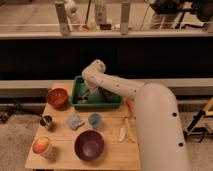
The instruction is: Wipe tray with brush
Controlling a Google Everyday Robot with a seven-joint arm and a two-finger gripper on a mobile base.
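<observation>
pale wooden table [112, 150], low-walled rectangular green plastic tray [95, 106], gripper [93, 94] down inside it, grip unreadable

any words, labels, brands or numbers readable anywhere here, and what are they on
None: no text can be read on the green rectangular plastic tray, the round purple bowl or the white robot arm.
The pincer, down inside the tray, shows no marking either.

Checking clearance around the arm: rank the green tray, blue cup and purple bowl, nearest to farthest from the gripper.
1. Green tray: at the back; the gripper sits inside it.
2. Blue cup: just in front of the tray.
3. Purple bowl: farther forward again, nearest the camera.
</observation>
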